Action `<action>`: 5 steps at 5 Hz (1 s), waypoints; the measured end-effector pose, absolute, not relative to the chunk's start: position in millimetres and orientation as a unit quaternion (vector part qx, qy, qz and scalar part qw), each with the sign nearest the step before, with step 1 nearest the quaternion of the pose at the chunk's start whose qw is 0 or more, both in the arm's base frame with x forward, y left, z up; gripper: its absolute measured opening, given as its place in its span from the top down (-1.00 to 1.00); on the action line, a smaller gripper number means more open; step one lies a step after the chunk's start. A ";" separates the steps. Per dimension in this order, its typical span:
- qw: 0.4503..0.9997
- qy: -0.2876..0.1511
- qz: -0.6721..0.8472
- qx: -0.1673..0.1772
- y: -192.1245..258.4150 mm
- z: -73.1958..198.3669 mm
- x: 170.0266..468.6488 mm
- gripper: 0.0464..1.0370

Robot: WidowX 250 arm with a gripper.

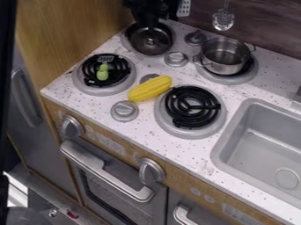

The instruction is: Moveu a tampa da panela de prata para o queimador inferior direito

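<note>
Apparently at the grasping stage, with the black end effector [148, 22] over the round metal lid [140, 42], beyond the yellow corn cob [150, 88]; cannot tell whether clenched or released. Next, secure the lid, lift, and lower onto the black coil burner [176, 104] right of the cob. Seemingly knob-side up, round, without any long axis.

Yellow corn [150, 88], small green toy [102, 74], grey sink [262, 149]

Yellow corn [150, 88], silver pot [220, 67], black burner coil [171, 104], grey sink [219, 143], dark-speckled white countertop [176, 154], wood-grained brown trim [180, 181].
</note>
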State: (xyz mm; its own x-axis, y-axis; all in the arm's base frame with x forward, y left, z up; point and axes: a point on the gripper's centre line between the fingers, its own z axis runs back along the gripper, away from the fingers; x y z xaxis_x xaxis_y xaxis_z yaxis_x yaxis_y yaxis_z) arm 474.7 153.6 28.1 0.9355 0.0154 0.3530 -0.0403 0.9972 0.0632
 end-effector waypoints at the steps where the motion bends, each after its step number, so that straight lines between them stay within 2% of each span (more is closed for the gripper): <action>1: 0.986 -0.162 0.015 0.039 158.3 11.9 481.4 -0.57; 2: 0.988 -0.148 0.022 0.040 163.3 -4.5 489.8 -0.95; 5: 0.990 -0.131 0.021 0.052 168.2 -28.5 512.3 -0.85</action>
State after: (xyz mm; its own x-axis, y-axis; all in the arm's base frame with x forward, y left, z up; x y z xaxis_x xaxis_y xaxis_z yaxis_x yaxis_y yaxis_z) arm 512.3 168.2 -28.5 0.9647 0.0275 0.2621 -0.0549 0.9937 0.0976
